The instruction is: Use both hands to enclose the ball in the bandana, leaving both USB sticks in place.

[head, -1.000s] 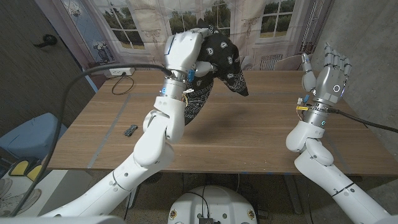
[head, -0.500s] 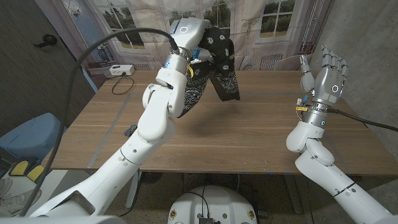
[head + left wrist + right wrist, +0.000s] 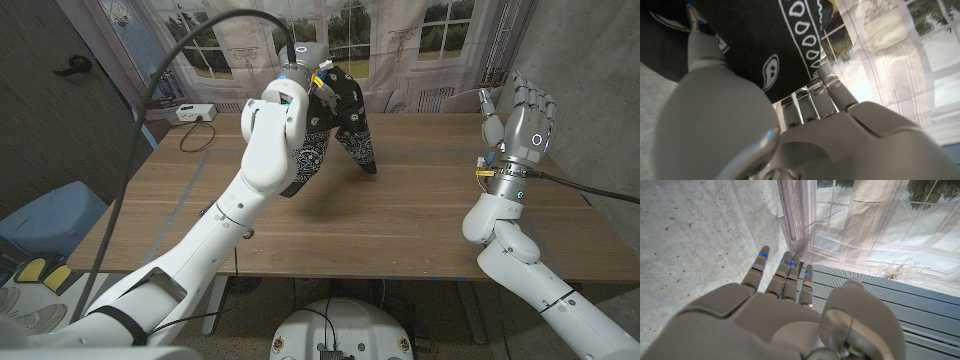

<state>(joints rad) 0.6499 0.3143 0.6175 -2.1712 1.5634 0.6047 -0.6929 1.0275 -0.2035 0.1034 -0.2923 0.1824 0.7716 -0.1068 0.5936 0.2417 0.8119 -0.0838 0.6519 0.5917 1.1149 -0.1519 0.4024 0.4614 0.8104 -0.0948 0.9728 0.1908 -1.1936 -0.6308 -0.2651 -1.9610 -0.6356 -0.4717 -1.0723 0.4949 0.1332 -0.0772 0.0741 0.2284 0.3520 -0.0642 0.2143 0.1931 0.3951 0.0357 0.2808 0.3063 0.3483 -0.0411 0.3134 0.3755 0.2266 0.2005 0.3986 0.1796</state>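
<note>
The bandana (image 3: 340, 120) has shifted slightly lower since a second ago, bunched and dangling above the wooden table (image 3: 420, 200), gripped by the raised left hand (image 3: 300, 70). Painted windows line the back wall. At right, the right hand (image 3: 520, 115) stays upright, fingers apart, empty.

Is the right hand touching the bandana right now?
No, the right hand is raised with fingers apart, far from the bandana, which the left hand holds up.
</note>
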